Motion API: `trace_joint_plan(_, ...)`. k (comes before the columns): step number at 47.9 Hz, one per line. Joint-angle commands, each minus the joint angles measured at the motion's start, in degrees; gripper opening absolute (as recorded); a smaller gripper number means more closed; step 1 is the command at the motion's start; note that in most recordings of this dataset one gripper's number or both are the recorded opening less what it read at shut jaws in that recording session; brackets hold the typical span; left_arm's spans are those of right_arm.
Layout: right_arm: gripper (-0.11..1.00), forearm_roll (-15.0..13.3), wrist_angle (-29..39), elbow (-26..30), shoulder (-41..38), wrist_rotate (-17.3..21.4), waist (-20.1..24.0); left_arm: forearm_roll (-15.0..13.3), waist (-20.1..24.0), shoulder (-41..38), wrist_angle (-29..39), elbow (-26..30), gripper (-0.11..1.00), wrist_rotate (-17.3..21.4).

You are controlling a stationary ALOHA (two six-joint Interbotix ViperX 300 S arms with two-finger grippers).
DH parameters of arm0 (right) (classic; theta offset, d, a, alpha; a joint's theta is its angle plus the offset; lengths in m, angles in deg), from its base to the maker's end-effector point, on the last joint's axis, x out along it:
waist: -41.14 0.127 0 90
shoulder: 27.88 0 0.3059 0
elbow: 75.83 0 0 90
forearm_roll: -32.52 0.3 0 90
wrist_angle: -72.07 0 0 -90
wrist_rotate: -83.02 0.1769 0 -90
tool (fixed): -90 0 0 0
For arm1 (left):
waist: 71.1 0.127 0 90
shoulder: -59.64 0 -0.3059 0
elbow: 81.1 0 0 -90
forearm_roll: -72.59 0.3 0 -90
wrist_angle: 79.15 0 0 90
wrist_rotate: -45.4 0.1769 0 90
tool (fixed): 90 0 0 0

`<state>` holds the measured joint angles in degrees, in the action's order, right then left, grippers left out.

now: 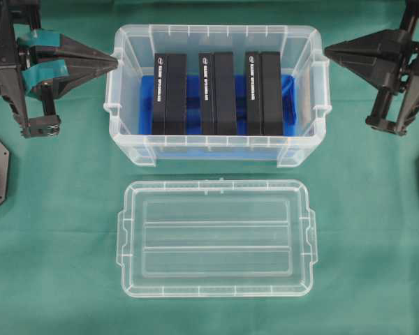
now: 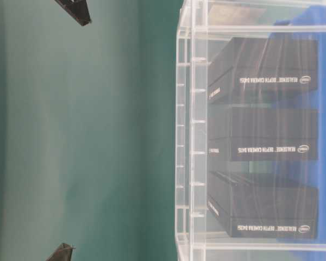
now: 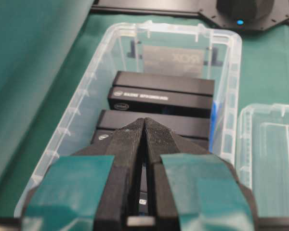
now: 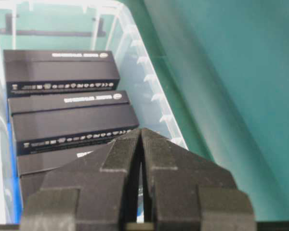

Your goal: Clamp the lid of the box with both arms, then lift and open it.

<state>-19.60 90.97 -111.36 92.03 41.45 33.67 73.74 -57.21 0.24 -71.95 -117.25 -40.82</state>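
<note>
Overhead exterior view. Item one: the box (image 1: 216,143), clear tub, standing open at the far middle of the table (image 1: 49,265), which is covered in green cloth. Contents: blue liner (image 1: 288,105) and three black boxes (image 1: 216,91) on edge, side by side.

Item two: the lid (image 1: 216,239), clear panel, lying flat on the cloth just in front of the box, apart from it, long edge parallel to the box's front wall. This placement suggests the lifting and opening is already done and the lid set aside where it blocks nothing.

Item three: left claw (image 1: 114,63), teal tape, pinched to a point, holding nothing, tip at the box's left end near the rim; whether it touches cannot be told.

Item four: right claw (image 1: 328,50), likewise closed to a point and empty, just beside the right end of the rim. Both sit level with the short ends, where a lid's end tabs would be reached, in my judgement parked clear of the load.
</note>
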Motion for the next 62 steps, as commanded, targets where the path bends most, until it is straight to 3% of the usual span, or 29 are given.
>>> trace_joint_plan(1,0.0,-0.26,-0.62,0.62,0.09,0.0,-0.18,-0.09,0.18,0.26,-0.62,0.79,0.01,-0.09)
trace_joint_plan(62,0.0,-0.26,-1.14,0.7,0.09,0.0,-0.26,-0.18,0.18,1.32,-1.32,0.09,0.01,-0.09)
